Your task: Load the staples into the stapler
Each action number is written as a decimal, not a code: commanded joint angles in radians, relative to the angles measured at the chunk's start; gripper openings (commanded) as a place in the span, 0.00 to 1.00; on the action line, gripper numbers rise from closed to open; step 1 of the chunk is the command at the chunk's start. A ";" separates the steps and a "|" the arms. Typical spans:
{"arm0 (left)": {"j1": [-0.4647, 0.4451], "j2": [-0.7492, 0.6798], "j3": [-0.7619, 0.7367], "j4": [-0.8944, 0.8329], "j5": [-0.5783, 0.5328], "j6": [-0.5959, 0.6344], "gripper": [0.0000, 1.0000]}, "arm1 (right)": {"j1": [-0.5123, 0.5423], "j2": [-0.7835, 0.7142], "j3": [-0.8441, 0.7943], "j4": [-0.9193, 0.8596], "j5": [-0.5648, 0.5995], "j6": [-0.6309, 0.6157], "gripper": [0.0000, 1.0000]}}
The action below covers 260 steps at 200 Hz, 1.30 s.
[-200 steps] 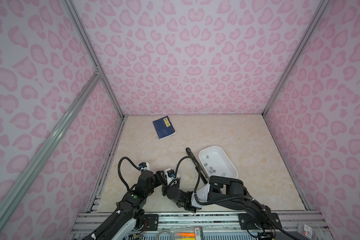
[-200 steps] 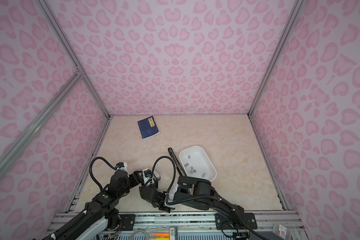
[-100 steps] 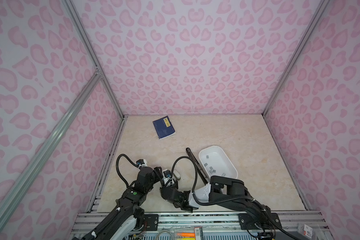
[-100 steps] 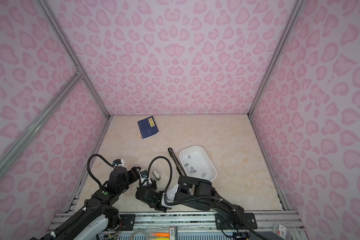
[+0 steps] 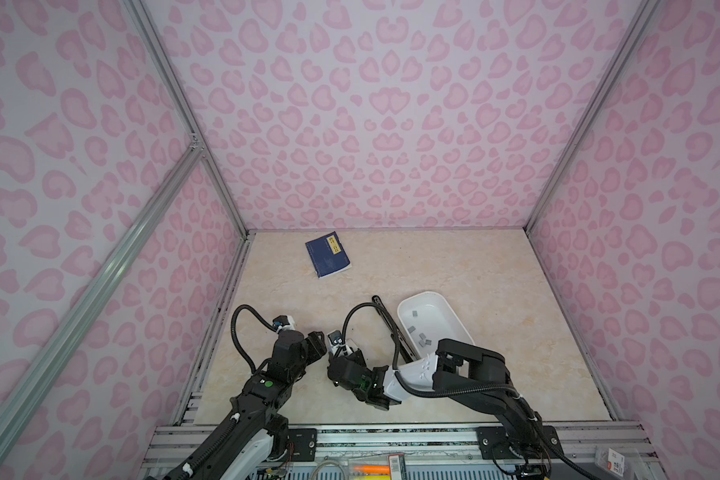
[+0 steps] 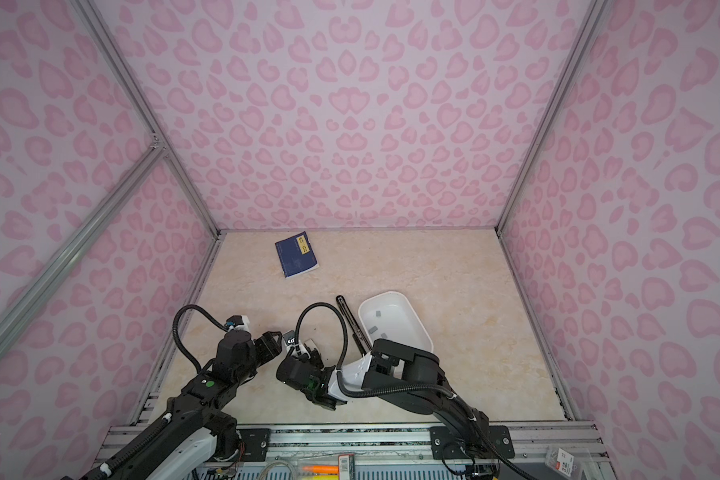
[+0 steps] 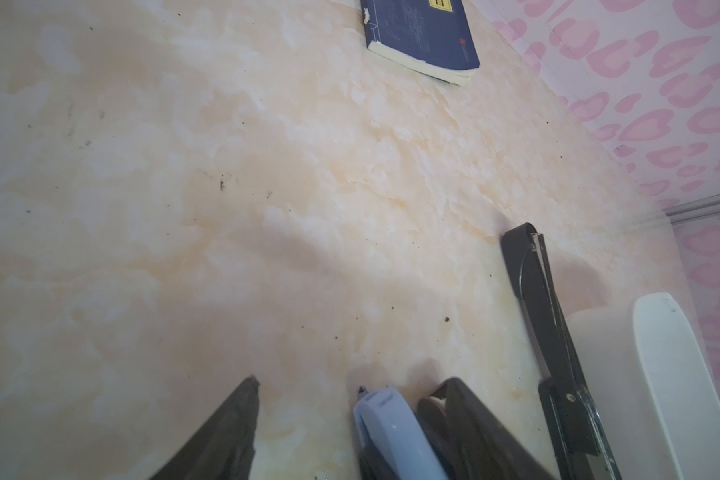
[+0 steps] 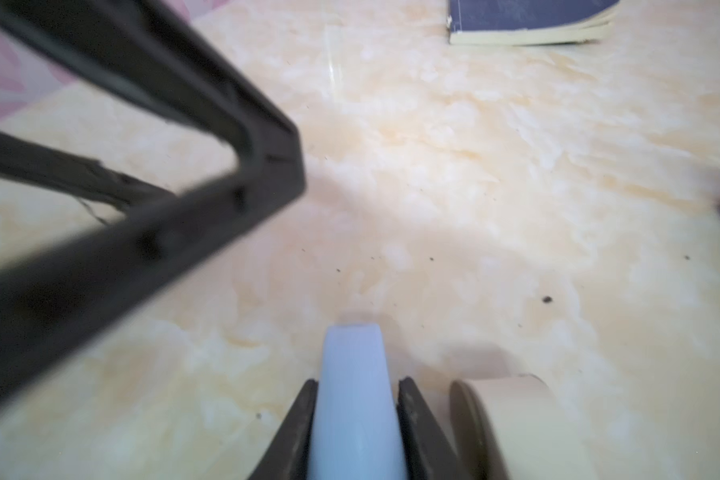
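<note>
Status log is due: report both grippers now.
Left gripper: open, above and to the left of the blue stapler, not gripping it.
Right gripper: opening around the blue stapler.

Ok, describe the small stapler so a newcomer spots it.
On the beige marble-look tabletop, look where both arms meet. The pale blue plastic stapler sits between the right gripper's fingers. It's short and rounded, unlike the long black stapler by the white tray.

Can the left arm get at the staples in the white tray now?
Probably not cleanly: the right gripper, opening around the blue stapler, and the long black stapler lie between the left gripper and the staples.
</note>
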 commanded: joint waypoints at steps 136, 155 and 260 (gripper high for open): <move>-0.015 0.010 0.172 0.031 0.204 0.128 0.77 | -0.020 -0.522 -0.339 -0.161 0.136 -0.112 0.59; -0.080 0.060 0.206 0.053 0.213 0.134 0.78 | -0.057 -0.581 -0.392 -0.275 0.090 -0.071 0.59; -0.345 0.340 0.349 0.109 0.069 0.116 0.79 | -0.118 -0.689 -0.584 -0.403 0.127 0.073 0.59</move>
